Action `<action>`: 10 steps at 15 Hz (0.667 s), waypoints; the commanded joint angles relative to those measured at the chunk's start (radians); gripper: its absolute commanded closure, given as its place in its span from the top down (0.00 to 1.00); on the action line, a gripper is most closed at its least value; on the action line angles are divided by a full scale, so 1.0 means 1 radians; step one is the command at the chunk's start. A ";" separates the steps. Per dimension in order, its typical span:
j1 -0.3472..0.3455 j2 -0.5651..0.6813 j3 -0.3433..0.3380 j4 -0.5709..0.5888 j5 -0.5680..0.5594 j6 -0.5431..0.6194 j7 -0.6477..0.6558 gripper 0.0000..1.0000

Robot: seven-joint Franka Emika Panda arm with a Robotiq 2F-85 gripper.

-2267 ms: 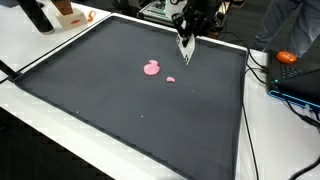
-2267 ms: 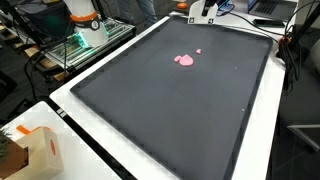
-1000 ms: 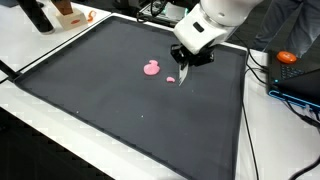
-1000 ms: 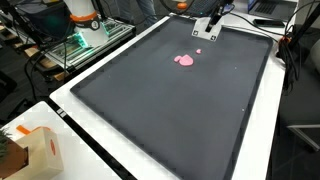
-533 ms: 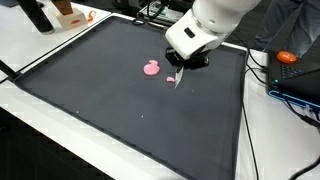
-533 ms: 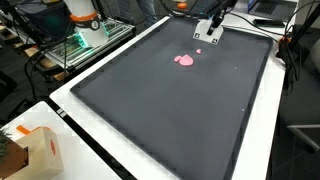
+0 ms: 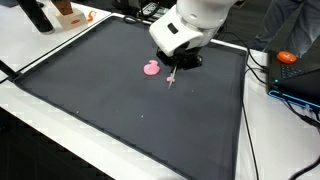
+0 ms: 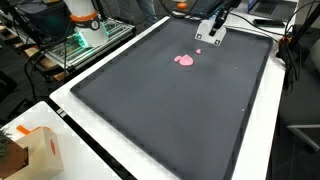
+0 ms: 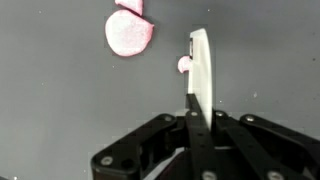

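Note:
My gripper [image 7: 173, 68] is shut on a thin white flat tool [image 9: 202, 68] that points down at a dark mat [image 7: 120, 110]. The tool's tip is right beside a small pink piece [image 9: 184, 64], but not touching it. A larger pink blob [image 7: 152, 69] lies on the mat just beside that, also seen in the wrist view [image 9: 130, 32]. In an exterior view the gripper [image 8: 212, 33] hovers near the mat's far edge, with the blob [image 8: 185, 60] and the small piece [image 8: 198, 51] close by.
The mat has a raised dark border [image 7: 245, 120] on a white table. An orange object [image 7: 287, 57] and cables lie off the mat's side. A dark bottle [image 7: 37, 15] stands at a corner. A cardboard box [image 8: 30, 150] sits near another corner.
The arm has lowered and moved across the mat toward the pink pieces, bringing the white tool's tip beside the small pink piece. The pink pieces have not visibly moved.

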 commanded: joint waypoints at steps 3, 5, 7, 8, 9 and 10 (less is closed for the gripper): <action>-0.057 -0.017 0.003 -0.004 0.092 -0.017 -0.016 0.01; -0.082 -0.023 0.001 -0.008 0.123 -0.020 -0.023 0.01; -0.107 -0.027 -0.001 -0.006 0.150 -0.033 -0.036 0.01; -0.119 -0.027 -0.001 -0.004 0.163 -0.041 -0.045 0.01; -0.131 -0.026 -0.003 0.000 0.174 -0.051 -0.051 0.01; -0.142 -0.024 -0.003 0.006 0.185 -0.066 -0.058 0.01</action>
